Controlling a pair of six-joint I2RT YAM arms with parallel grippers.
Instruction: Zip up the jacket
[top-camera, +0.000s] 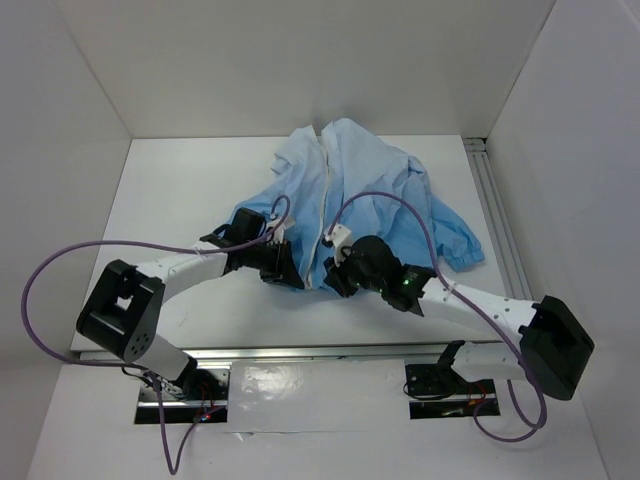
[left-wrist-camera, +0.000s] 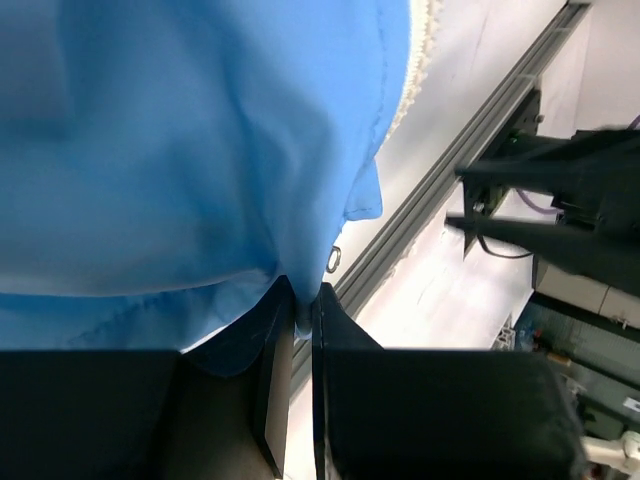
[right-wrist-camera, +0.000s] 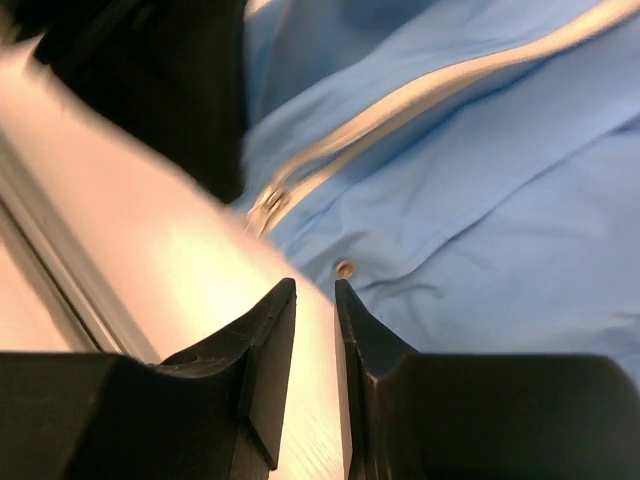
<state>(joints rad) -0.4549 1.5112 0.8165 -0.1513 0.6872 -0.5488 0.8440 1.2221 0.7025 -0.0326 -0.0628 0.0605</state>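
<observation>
The light-blue jacket (top-camera: 380, 180) lies crumpled on the white table, with its pale zipper strip (top-camera: 325, 200) running down the middle toward me. My left gripper (top-camera: 285, 268) is at the jacket's near left hem, shut on a fold of the blue fabric (left-wrist-camera: 302, 295). My right gripper (top-camera: 335, 275) hovers at the near hem just right of the zipper. Its jaws (right-wrist-camera: 315, 290) stand slightly apart and empty over bare table. The zipper strip (right-wrist-camera: 420, 90) ends at a metal slider (right-wrist-camera: 268, 205) just ahead, beside a small snap (right-wrist-camera: 344, 268).
An aluminium rail (top-camera: 300, 352) runs along the table's near edge and another (top-camera: 495, 215) along the right side. White walls enclose the table at the back and sides. The left arm's dark body (right-wrist-camera: 150, 80) sits close to the slider.
</observation>
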